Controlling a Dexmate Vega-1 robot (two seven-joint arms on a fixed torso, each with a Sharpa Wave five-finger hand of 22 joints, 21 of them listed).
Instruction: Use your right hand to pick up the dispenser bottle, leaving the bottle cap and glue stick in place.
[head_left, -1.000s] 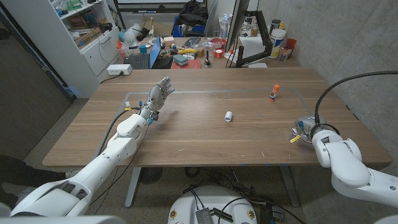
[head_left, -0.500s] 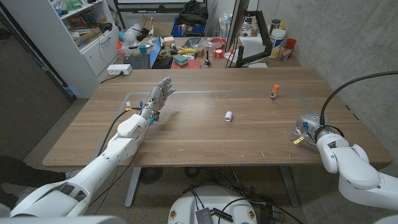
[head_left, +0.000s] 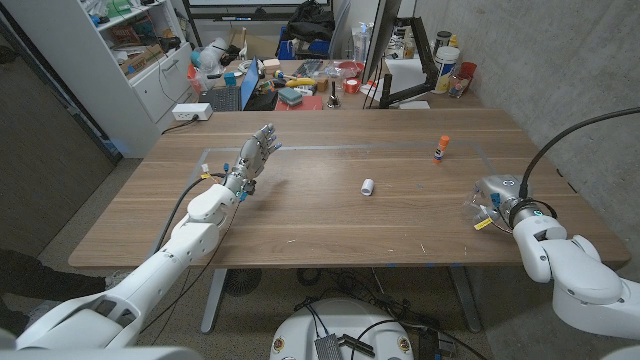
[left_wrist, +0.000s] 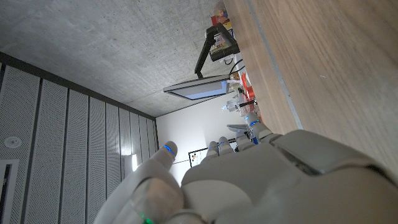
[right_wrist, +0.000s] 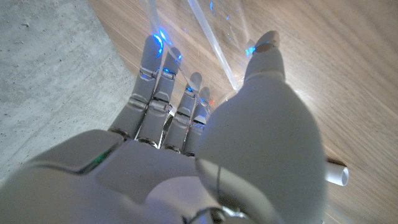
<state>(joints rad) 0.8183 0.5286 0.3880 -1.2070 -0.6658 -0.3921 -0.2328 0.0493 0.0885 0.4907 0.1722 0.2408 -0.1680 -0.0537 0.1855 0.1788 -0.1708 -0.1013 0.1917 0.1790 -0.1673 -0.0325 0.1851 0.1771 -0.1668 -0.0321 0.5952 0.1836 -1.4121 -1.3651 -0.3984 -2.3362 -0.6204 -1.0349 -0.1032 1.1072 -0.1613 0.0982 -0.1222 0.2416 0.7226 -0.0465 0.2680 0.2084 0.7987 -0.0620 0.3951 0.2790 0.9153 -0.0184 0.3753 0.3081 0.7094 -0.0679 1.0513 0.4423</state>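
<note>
Right hand (right_wrist: 186, 149) sits at the near right end of the bench (head_left: 300, 215). Right by its fingers is a clear, glassy-looking shape, which I take to be the dispenser bottle (right_wrist: 214, 43). Whether the fingertips touch it, I cannot tell.

Being see-through, the bottle is probably thin plastic: light, a bit slick, and likely to give or skid away if squeezed at one end. I would keep any grip of thumb and fingers on it gentle.

The bottle cap (head_left: 367, 186) lies well apart near the bench's middle, and the glue stick (head_left: 441, 148) stands farther back. Neither looks to be in the way. The left hand (head_left: 255, 155) is held up over the far left side, fingers spread, holding nothing.
</note>
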